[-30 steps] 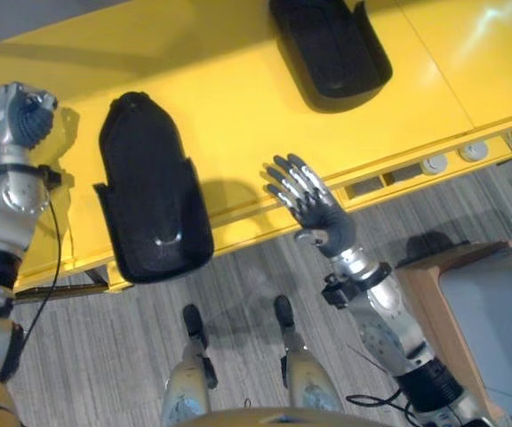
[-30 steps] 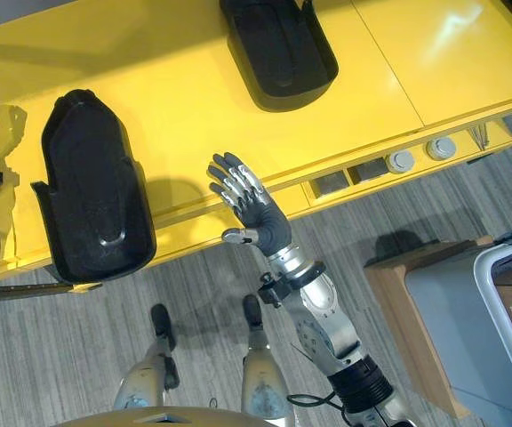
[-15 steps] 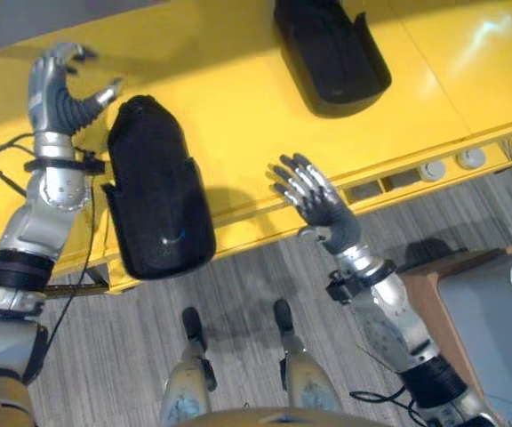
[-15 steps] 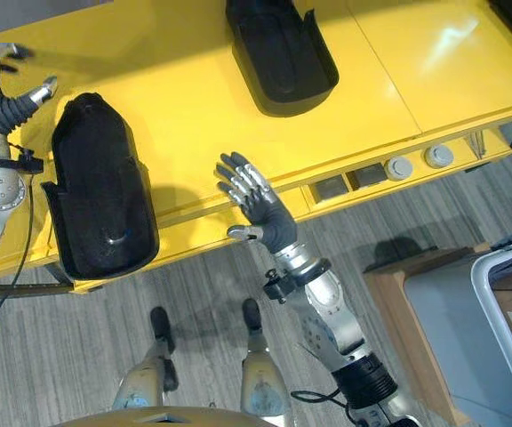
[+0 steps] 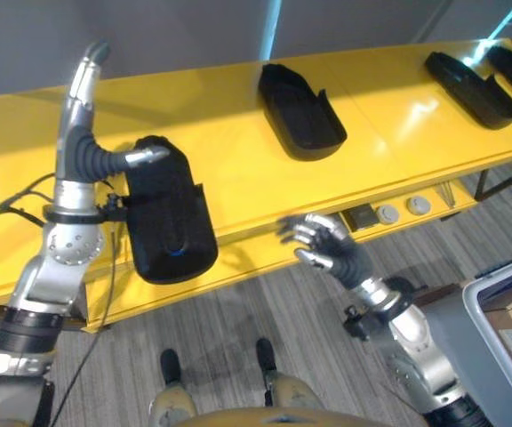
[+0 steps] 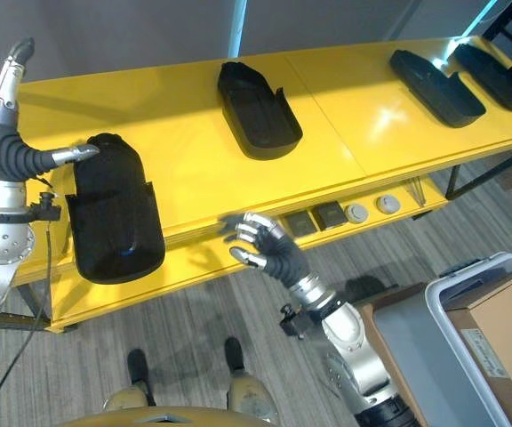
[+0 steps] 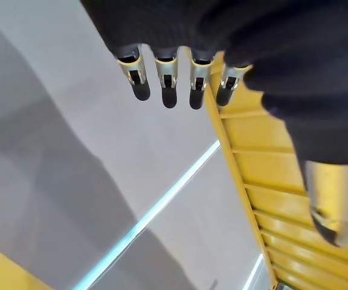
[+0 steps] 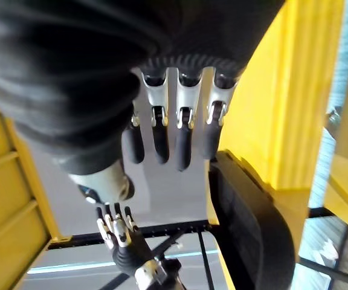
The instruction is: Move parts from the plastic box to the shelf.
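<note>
The black moulded part (image 5: 163,218) was lying on the yellow shelf (image 5: 238,151), left hand (image 5: 85,133) spread open beside it, right hand (image 6: 269,249) loosely open below the shelf edge. Probably stiff, light plastic, best gripped by its sidewalls.

Four black moulded parts lie on the flat yellow shelf (image 6: 194,133). The nearest part (image 6: 114,209) lies hollow side up at the left, its near end over the shelf's front edge. A second part (image 6: 258,111) lies hollow side up at the middle, and two more (image 6: 438,87) (image 6: 505,73) lie at the far right.
</note>
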### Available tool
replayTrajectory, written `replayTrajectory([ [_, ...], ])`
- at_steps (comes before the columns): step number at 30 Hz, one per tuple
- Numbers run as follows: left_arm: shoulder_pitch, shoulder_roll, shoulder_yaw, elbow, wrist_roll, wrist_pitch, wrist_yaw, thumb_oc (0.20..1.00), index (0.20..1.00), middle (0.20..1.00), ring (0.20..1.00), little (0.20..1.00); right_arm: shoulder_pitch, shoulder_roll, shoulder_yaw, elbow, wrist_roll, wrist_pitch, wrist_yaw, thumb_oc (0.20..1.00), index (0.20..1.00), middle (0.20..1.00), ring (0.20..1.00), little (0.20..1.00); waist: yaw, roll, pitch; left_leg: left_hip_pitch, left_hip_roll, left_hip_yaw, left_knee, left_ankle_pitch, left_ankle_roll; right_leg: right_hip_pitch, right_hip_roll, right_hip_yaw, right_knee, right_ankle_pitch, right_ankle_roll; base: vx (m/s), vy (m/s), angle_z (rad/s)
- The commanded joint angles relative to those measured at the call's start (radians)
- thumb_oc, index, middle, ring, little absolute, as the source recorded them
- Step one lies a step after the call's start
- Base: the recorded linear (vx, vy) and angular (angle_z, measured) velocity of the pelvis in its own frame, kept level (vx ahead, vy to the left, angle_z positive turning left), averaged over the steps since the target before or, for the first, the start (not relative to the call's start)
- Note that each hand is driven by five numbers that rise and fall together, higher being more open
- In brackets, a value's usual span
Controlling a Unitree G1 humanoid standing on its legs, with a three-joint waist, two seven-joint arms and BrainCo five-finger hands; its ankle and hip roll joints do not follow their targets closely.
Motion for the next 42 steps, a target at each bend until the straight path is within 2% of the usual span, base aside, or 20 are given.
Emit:
replayTrajectory([
  [1, -0.011, -0.011, 0.036, -0.022, -0.075, -0.079, -0.016, 1.000, 1.000, 1.000, 1.000, 1.000, -0.021, 0.016, 0.030, 0.018, 0.085, 0.012, 0.067, 0.200, 0.200, 0.200, 0.200, 0.200, 0.018, -0.020, -0.021, 0.012, -0.011, 0.001, 0.229, -0.249, 0.018, -0.004, -0.044, 0.028, 0.119, -0.141, 0.062, -0.03, 0.013, 0.00],
  [10, 0.054, -0.085, 0.004, -0.044, -0.124, -0.076, -0.040, 1.000, 1.000, 1.000, 1.000, 1.000, -0.133, 0.023, 0.175, 0.124, 0.036, 0.046, 0.078, 0.200, 0.200, 0.200, 0.200, 0.200, 0.075, -0.019, -0.005, -0.022, -0.025, -0.046, 0.259, -0.264, 0.029, -0.002, -0.072, -0.004, 0.130, -0.141, 0.060, -0.02, 0.012, 0.11],
  [13, 0.068, -0.084, -0.005, -0.031, -0.147, -0.074, -0.049, 1.000, 1.000, 1.000, 1.000, 1.000, -0.201, 0.014, 0.231, 0.121, 0.044, 0.057, 0.090, 0.200, 0.200, 0.200, 0.200, 0.200, 0.101, -0.011, -0.004, -0.034, -0.028, -0.057, 0.268, -0.264, 0.030, -0.001, -0.080, -0.015, 0.123, -0.139, 0.057, 0.00, 0.006, 0.19],
  [20, 0.071, -0.089, -0.005, -0.031, -0.182, -0.089, -0.044, 1.000, 1.000, 1.000, 1.000, 1.000, -0.298, 0.041, 0.275, 0.109, 0.079, 0.051, 0.089, 0.200, 0.200, 0.200, 0.200, 0.200, 0.123, 0.001, -0.019, -0.036, -0.034, -0.063, 0.257, -0.261, 0.030, 0.002, -0.086, -0.027, 0.118, -0.143, 0.052, 0.01, 0.005, 0.12],
  [29, 0.102, -0.092, 0.008, -0.048, -0.205, -0.102, -0.041, 1.000, 1.000, 1.000, 1.000, 1.000, -0.342, 0.085, 0.293, 0.160, 0.073, 0.041, 0.066, 0.200, 0.200, 0.200, 0.200, 0.200, 0.144, 0.012, -0.029, -0.034, -0.034, -0.072, 0.249, -0.256, 0.029, 0.006, -0.088, -0.039, 0.115, -0.149, 0.046, 0.00, -0.003, 0.00],
  [42, 0.169, -0.046, 0.057, -0.086, -0.228, -0.113, -0.020, 1.000, 1.000, 1.000, 1.000, 1.000, -0.425, 0.139, 0.243, 0.298, -0.014, -0.006, -0.053, 0.200, 0.200, 0.200, 0.200, 0.200, 0.187, 0.048, -0.016, -0.044, -0.041, -0.106, 0.188, -0.217, 0.017, -0.017, -0.079, -0.061, 0.102, -0.153, 0.034, 0.02, -0.034, 0.07],
])
